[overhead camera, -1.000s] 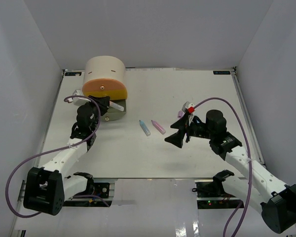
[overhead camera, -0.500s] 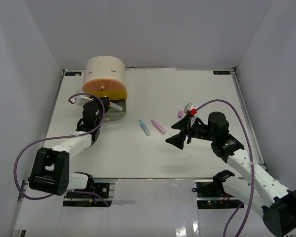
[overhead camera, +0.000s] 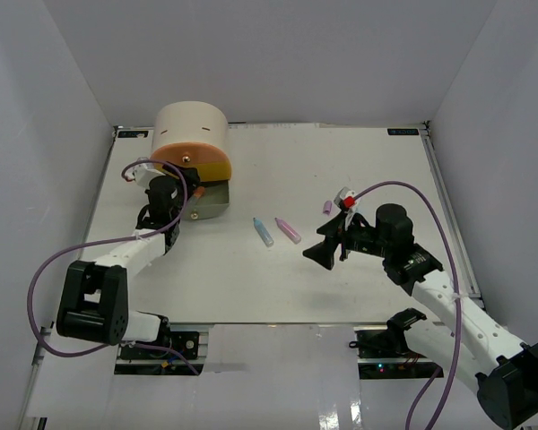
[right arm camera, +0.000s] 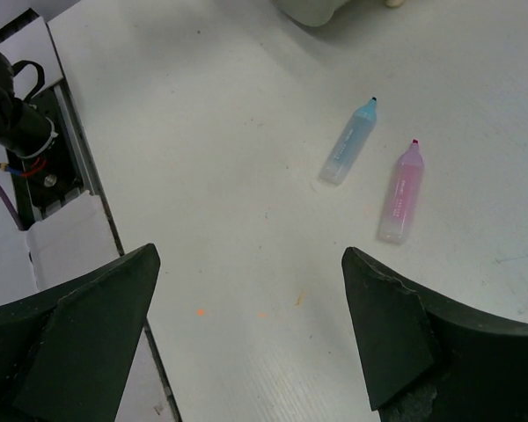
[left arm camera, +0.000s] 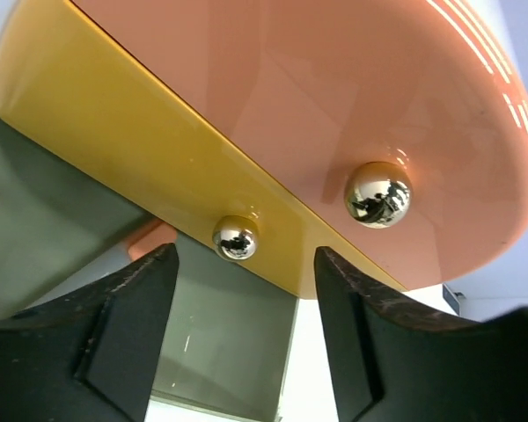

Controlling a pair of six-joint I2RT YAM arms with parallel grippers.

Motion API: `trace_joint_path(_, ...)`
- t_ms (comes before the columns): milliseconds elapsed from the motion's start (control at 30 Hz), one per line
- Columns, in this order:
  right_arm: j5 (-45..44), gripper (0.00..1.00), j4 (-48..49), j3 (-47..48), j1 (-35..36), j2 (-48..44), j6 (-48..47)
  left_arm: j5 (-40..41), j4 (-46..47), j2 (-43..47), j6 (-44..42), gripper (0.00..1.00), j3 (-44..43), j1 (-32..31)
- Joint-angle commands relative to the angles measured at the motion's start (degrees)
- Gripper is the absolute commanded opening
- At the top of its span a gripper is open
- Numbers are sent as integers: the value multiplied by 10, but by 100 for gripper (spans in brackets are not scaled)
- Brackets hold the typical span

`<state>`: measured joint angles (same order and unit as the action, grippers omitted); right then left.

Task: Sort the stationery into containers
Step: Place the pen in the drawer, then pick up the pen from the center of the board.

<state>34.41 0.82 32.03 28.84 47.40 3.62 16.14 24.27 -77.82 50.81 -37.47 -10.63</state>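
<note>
The beige cabinet stands at the back left. Its grey-green drawer is pulled out below the yellow drawer and the orange drawer. My left gripper hangs open over that pulled-out drawer. In the left wrist view its jaws stand just under the yellow drawer's knob, holding nothing. A blue marker and a pink marker lie mid-table, also seen in the right wrist view as blue marker and pink marker. My right gripper hovers open just right of them.
A small purple marker cap lies behind the right gripper. An orange-pink bit shows inside the grey-green drawer. White walls close in the table on three sides. The left arm's cable loops beside the cabinet.
My left gripper has opened and moved down a little at the drawer fronts. The pale pen seen at its tip earlier no longer shows there. The right arm has barely shifted.
</note>
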Motion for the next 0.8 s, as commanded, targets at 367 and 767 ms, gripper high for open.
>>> trace_joint_path(367,-166,99,-80,114,82,134,-34,-47,-342,130,-192,98,-132,8)
trace_joint_path(767,-320,81,-64,240,187,393,9,-141,-542,262,-210,98,-118,7)
